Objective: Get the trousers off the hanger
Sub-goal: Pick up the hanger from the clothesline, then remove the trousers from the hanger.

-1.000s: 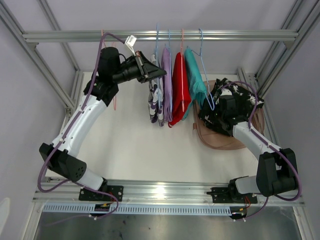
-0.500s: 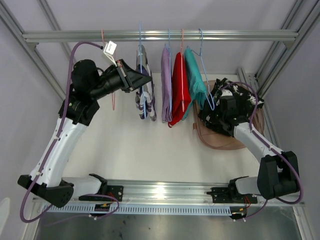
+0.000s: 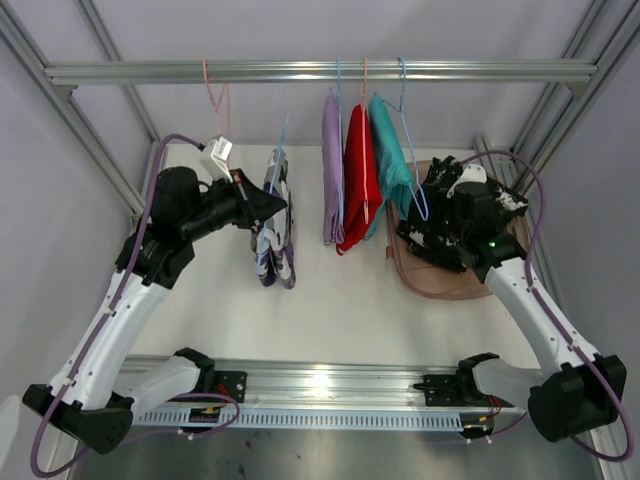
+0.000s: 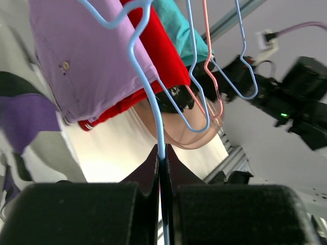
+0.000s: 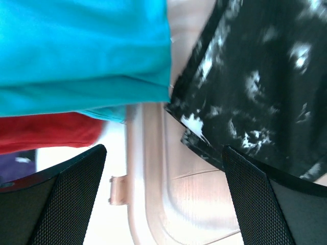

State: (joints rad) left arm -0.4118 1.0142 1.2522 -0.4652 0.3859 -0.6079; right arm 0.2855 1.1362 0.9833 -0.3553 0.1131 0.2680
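Observation:
My left gripper (image 3: 268, 206) is shut on the wire of a blue hanger (image 4: 153, 102) that carries the purple-and-white patterned trousers (image 3: 276, 245). That hanger is off the rail (image 3: 320, 71) and held over the table. The lilac trousers (image 3: 332, 170), red trousers (image 3: 358, 180) and teal trousers (image 3: 390, 160) hang on the rail. The black speckled trousers (image 3: 450, 215) lie in a tan basket (image 3: 440, 282). My right gripper (image 3: 432, 232) is open and empty just over the basket's edge (image 5: 168, 194), beside the black cloth (image 5: 260, 81) and under the teal cloth (image 5: 82, 51).
An empty pink hanger (image 3: 215, 95) hangs at the rail's left. The teal trousers hang on a blue hanger. Metal frame posts stand at both sides, and a rail runs along the near edge.
My left arm has pulled the blue hanger with the patterned trousers off the rail, leftward and down toward the near side. My right gripper has shifted slightly over the basket.

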